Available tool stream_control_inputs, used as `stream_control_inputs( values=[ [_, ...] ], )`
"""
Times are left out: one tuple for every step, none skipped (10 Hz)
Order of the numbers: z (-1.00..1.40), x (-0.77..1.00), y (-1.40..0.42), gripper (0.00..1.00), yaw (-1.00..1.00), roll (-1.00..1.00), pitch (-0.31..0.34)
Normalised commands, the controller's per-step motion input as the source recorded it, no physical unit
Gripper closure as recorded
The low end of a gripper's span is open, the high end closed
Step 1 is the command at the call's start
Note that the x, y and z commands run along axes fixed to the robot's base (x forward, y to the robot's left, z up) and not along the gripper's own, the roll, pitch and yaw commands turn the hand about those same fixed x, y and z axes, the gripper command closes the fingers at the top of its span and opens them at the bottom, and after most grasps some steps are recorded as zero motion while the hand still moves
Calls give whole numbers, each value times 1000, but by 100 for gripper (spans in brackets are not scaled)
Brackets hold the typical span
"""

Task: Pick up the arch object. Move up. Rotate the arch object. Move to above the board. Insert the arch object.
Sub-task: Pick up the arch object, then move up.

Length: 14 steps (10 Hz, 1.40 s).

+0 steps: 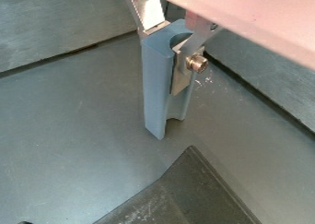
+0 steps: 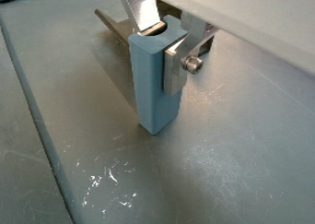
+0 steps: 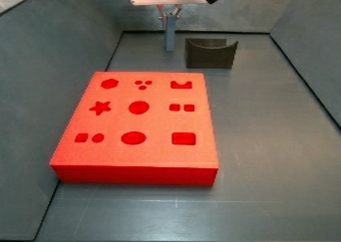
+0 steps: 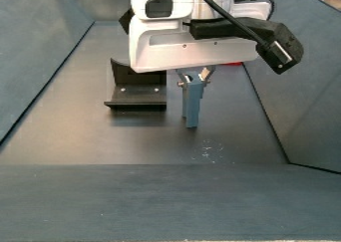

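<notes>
Right now I am closing the gripper on the upright pale blue-grey piece near the floor's far edge, wanting a straight, slow lift clear of the fixture.

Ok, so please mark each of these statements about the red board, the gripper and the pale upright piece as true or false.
1. The board lies flat on the grey floor. True.
2. The gripper hangs above the board. False: it is beyond the board's far edge, over the floor.
3. A pale blue upright piece stands between the gripper's fingers. True.
4. The fixture stands on the board. False: it stands on the floor, apart from the board.
</notes>
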Motion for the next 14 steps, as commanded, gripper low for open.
stream_control_inputs(
  values=[
    [0,0,0,100,0,0,0],
    [0,0,0,100,0,0,0],
    [0,0,0,100,0,0,0],
    [0,0,0,100,0,0,0],
    [0,0,0,100,0,0,0],
    [0,0,0,100,0,0,0],
    [0,0,0,100,0,0,0],
    [0,0,0,100,0,0,0],
    [0,0,0,100,0,0,0],
    [0,0,0,100,0,0,0],
    [833,0,0,100,0,0,0],
    [832,-23,-77,100,-26,-18,28],
    [714,-42,-63,100,-24,-16,50],
    [507,-31,-32,100,-19,0,53]
  ],
)
